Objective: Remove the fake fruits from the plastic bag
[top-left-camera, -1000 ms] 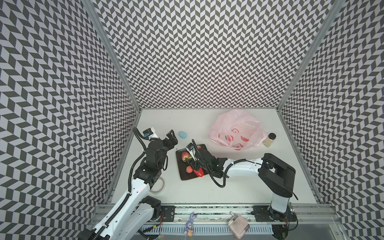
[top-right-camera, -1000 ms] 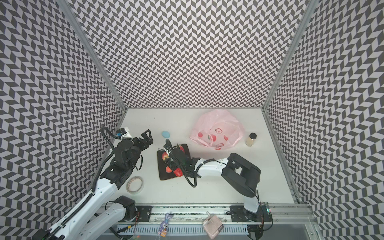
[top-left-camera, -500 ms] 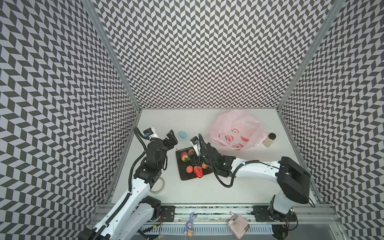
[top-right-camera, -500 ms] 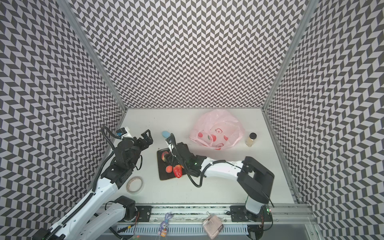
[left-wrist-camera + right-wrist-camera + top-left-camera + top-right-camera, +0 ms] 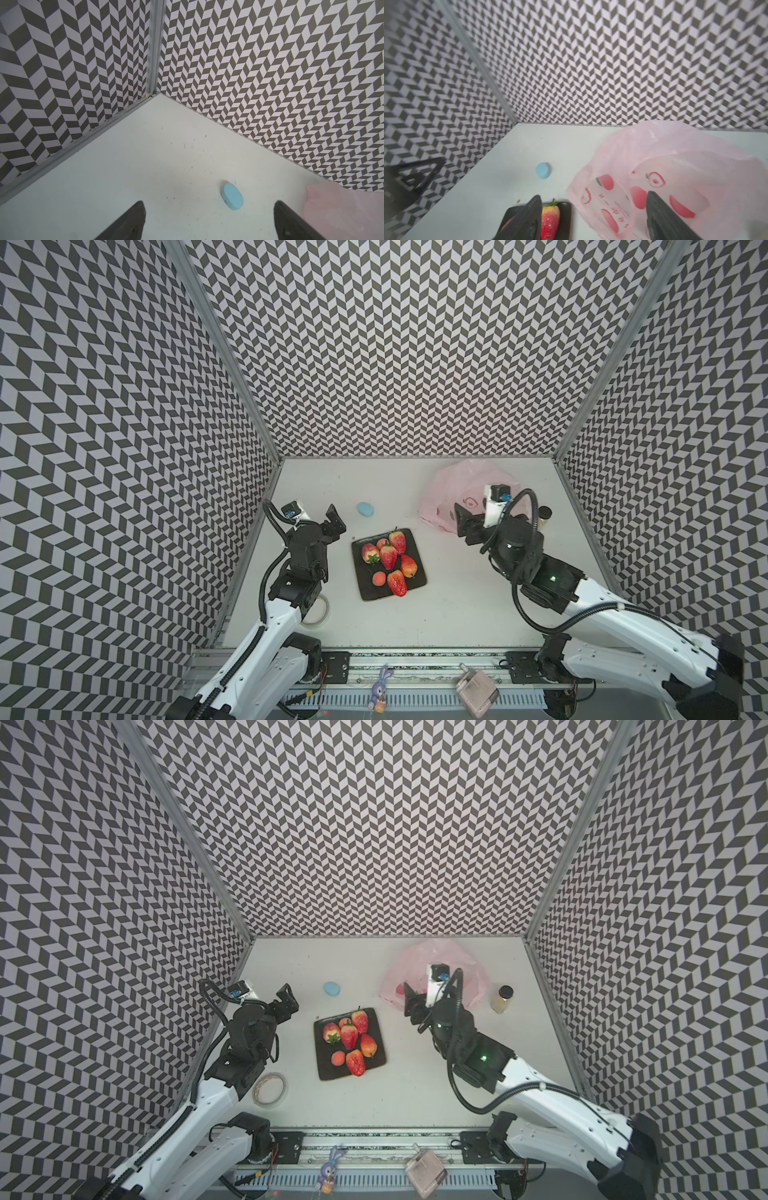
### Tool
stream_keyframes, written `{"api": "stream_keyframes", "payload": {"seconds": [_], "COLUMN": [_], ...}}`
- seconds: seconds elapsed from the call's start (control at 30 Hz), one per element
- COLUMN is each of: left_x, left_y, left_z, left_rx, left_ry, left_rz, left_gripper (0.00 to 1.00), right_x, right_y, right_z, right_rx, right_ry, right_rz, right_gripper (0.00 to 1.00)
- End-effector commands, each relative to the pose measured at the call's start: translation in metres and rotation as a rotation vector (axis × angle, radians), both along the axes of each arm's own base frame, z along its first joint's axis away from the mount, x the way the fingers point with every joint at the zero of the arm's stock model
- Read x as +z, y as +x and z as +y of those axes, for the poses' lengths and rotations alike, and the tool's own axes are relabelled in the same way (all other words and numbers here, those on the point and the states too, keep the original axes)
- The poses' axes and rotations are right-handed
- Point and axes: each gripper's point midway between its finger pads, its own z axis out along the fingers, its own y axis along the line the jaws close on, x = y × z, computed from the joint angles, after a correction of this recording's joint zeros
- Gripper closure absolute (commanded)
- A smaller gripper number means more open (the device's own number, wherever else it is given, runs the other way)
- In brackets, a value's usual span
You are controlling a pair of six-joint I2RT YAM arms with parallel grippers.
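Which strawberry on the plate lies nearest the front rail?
The strawberry at the dark plate's front edge, beside the small orange ball; the others sit farther back.

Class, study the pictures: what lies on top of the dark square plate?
Several red strawberries and an orange-peach ball lie on the plate. A second ball seems wedged among the far strawberries, mostly covered. The plate surface beneath the fruits is hidden.

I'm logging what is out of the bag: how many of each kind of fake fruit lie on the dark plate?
Strawberries: 5
Round orange ball: 1; a peach patch between the upper strawberries may be a second, cannot tell.
Total on the dark plate: 6 certain.
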Motion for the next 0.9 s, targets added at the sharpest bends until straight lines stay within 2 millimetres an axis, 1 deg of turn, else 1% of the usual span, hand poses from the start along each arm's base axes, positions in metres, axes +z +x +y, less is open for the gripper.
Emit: {"api": "stream_keyframes", "payload": {"seconds": [0.0, 0.07, 0.17, 0.23, 0.27, 0.33, 0.4, 0.47, 0.57, 0.63, 0.7, 0.87], "left_x": [0.005, 0.0, -0.007, -0.012, -0.015, -0.018, -0.021, -0.025, -0.034, -0.041, -0.047, -0.055], "left_y": [-0.002, -0.004, -0.007, -0.009, -0.01, -0.012, -0.014, -0.015, -0.015, -0.014, -0.01, -0.001], "left_z": [0.009, 0.012, 0.017, 0.023, 0.025, 0.03, 0.034, 0.036, 0.04, 0.041, 0.042, 0.041], "left_rx": [0.035, 0.043, 0.051, 0.069, 0.074, 0.082, 0.085, 0.069, 0.056, 0.041, 0.028, -0.008], "left_ry": [0.036, 0.059, 0.133, 0.175, 0.198, 0.237, 0.273, 0.305, 0.314, 0.311, 0.308, 0.326], "left_rz": [-0.033, -0.028, -0.021, -0.014, -0.013, -0.018, -0.037, -0.06, -0.072, -0.079, -0.073, -0.075], "left_gripper": [0.04, 0.03, 0.03, 0.02, 0.02, 0.02, 0.02, 0.02, 0.02, 0.02, 0.02, 0.02], "right_x": [-0.052, -0.071, -0.096, -0.111, -0.121, -0.134, -0.136, -0.128, -0.122, -0.124, -0.133, -0.155], "right_y": [-0.014, -0.025, -0.033, -0.032, -0.03, -0.023, -0.01, 0.005, 0.029, 0.047, 0.061, 0.092], "right_z": [-0.043, -0.064, -0.095, -0.116, -0.127, -0.146, -0.16, -0.174, -0.19, -0.191, -0.189, -0.173], "right_rx": [-0.127, -0.187, -0.309, -0.396, -0.442, -0.517, -0.555, -0.595, -0.604, -0.559, -0.514, -0.385], "right_ry": [-0.031, 0.008, 0.073, 0.09, 0.093, 0.085, 0.062, 0.044, 0.008, -0.037, -0.081, -0.16], "right_rz": [0.166, 0.214, 0.257, 0.274, 0.286, 0.293, 0.264, 0.2, 0.119, 0.082, 0.066, 0.087], "right_gripper": [0.25, 0.25, 0.24, 0.2, 0.16, 0.09, 0.06, 0.0, 0.01, 0.0, 0.01, 0.01]}}
